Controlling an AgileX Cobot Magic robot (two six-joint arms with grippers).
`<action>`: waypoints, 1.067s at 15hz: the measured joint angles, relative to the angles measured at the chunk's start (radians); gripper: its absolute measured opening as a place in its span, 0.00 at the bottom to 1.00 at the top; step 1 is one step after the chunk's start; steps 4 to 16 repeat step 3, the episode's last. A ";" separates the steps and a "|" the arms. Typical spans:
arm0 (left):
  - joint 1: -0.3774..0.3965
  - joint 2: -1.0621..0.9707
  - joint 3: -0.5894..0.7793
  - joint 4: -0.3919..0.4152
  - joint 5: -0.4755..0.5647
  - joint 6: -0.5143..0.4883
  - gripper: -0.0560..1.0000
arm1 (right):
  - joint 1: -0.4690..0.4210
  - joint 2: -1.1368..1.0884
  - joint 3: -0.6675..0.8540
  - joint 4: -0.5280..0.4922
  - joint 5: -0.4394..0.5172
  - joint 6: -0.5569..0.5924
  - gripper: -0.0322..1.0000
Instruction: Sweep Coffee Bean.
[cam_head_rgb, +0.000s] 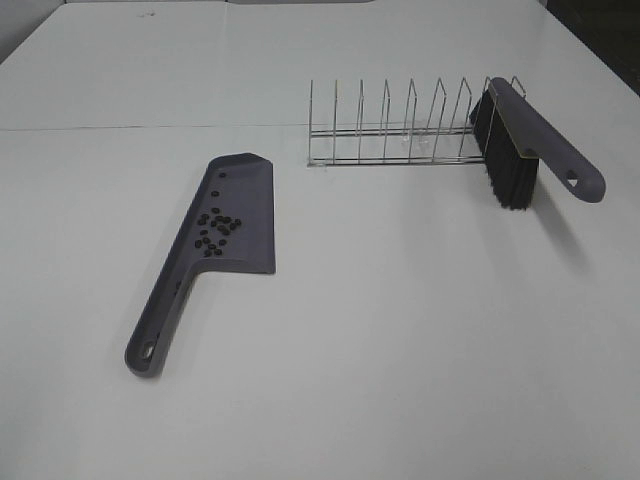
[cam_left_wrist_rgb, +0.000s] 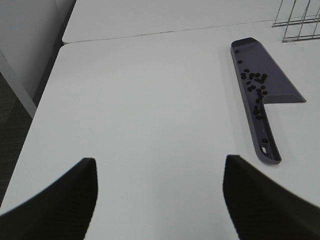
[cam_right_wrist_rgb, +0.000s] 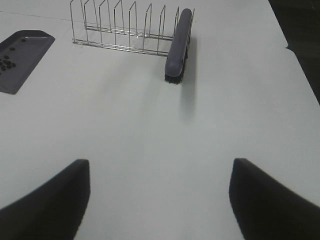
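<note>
A purple-grey dustpan (cam_head_rgb: 232, 215) lies flat on the white table, left of centre, also in the left wrist view (cam_left_wrist_rgb: 260, 85) and partly in the right wrist view (cam_right_wrist_rgb: 20, 57). Several dark coffee beans (cam_head_rgb: 214, 228) lie on its blade and along its inner wall, also in the left wrist view (cam_left_wrist_rgb: 256, 85). A purple-grey brush (cam_head_rgb: 520, 140) with black bristles leans in the right end of a wire rack (cam_head_rgb: 400, 128), also in the right wrist view (cam_right_wrist_rgb: 178, 44). My left gripper (cam_left_wrist_rgb: 157, 200) is open and empty, well back from the dustpan. My right gripper (cam_right_wrist_rgb: 160, 200) is open and empty, back from the brush.
The wire rack's other slots (cam_right_wrist_rgb: 115, 27) hold nothing. A seam (cam_head_rgb: 150, 127) runs across the table behind the dustpan. The table's left edge (cam_left_wrist_rgb: 42, 100) drops to a dark floor. Neither arm shows in the high view.
</note>
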 joint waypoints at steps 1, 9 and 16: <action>0.000 0.000 0.000 0.000 0.000 0.000 0.66 | 0.000 0.000 0.000 0.000 0.000 0.000 0.73; 0.000 0.000 0.000 0.000 0.000 0.000 0.66 | 0.000 0.000 0.000 0.000 0.000 0.000 0.73; 0.000 0.000 0.000 0.000 0.000 0.000 0.66 | 0.000 0.000 0.000 0.000 0.000 0.000 0.73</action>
